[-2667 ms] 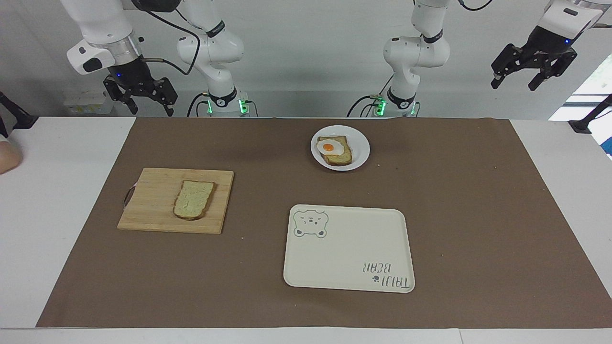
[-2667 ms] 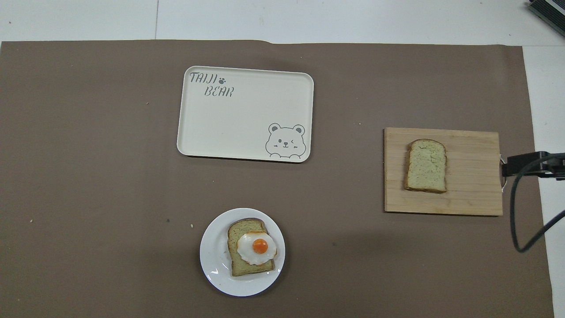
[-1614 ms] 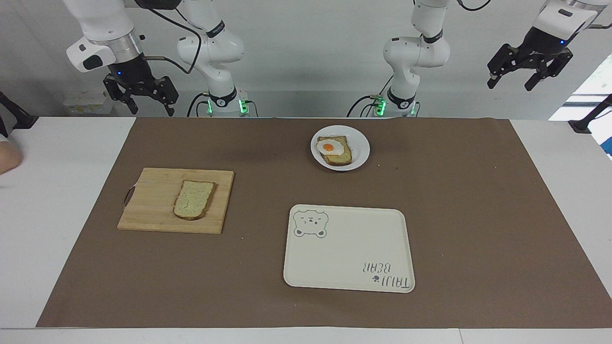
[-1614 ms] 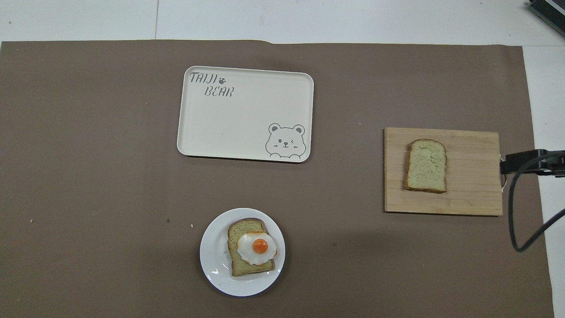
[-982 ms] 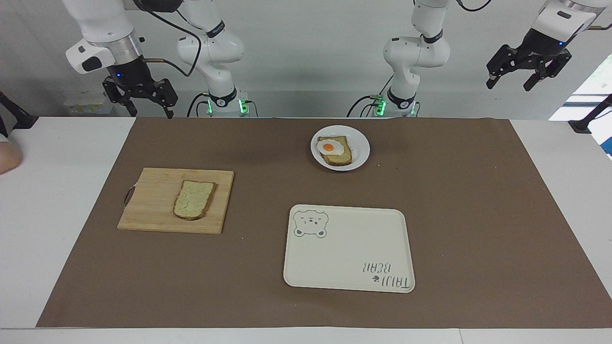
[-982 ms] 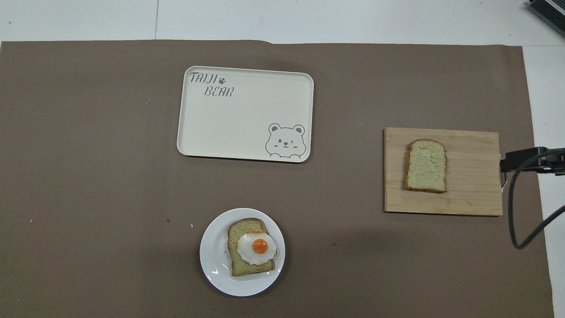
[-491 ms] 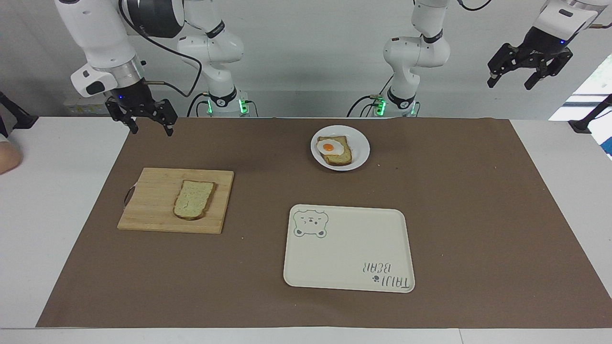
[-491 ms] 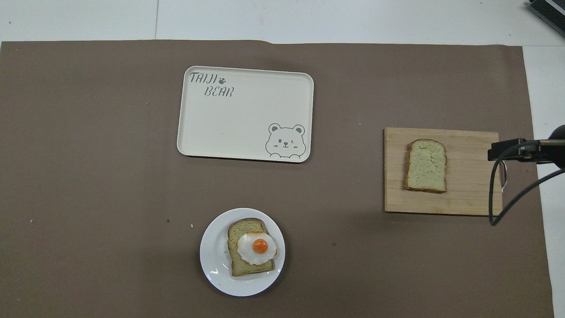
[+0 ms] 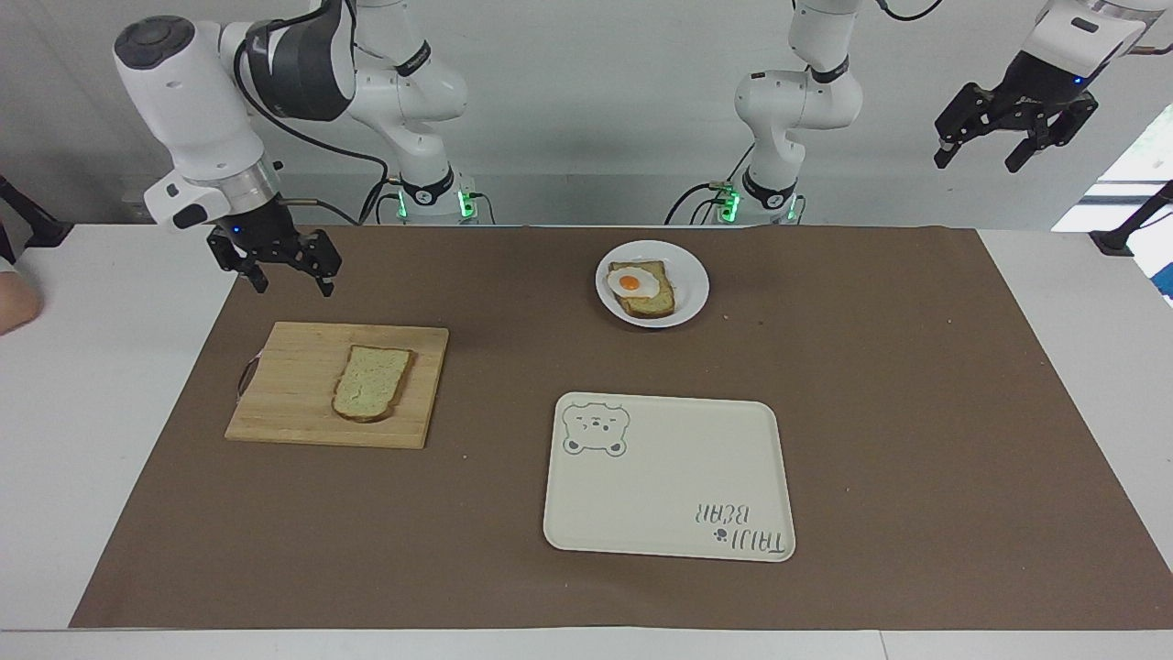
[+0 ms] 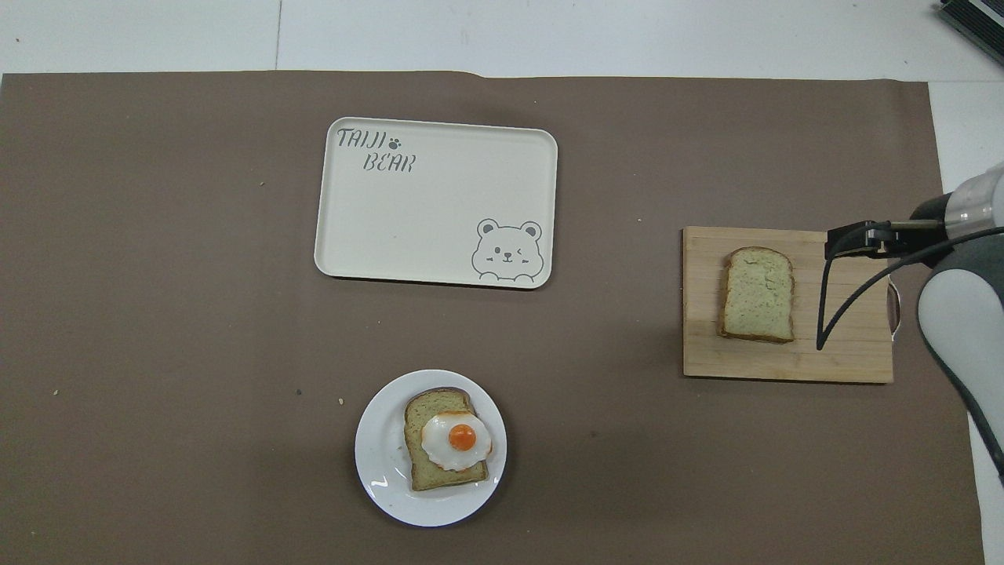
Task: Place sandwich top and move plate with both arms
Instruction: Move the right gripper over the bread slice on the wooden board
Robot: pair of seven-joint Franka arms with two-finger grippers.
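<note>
Right gripper (image 9: 285, 271): it is coming down and in from its raised spot at the right arm's end of the table, and is now hanging high above the handle end of the cutting board (image 9: 293, 417); its fingers are spread wide and are holding nothing.
Change: a moment ago this gripper was sitting higher, off the mat's edge; the right arm is now also swinging into the overhead view above the board's handle end.
Left gripper (image 9: 1015, 133): it is waiting high in the air off the left arm's end of the table, fingers apart and empty, barely shifting over the last seconds.
Sandwich top (image 9: 371, 381): it is lying flat on the cutting board, untouched, its rounded end pointing away from the robots, well apart from the plate.
Plate (image 9: 694, 283): it is sitting on the mat close to the robots near the table's middle, carrying the egg toast (image 9: 643, 288), in the same spot as before.
Bear tray (image 9: 669, 477): it is lying farther from the robots than the plate, with nothing on it.
Meaning for the task: the reach for the bread is only beginning; by my reading the right gripper needs to travel on over the slice and descend before any grasp, and the plate move is waiting on that.
</note>
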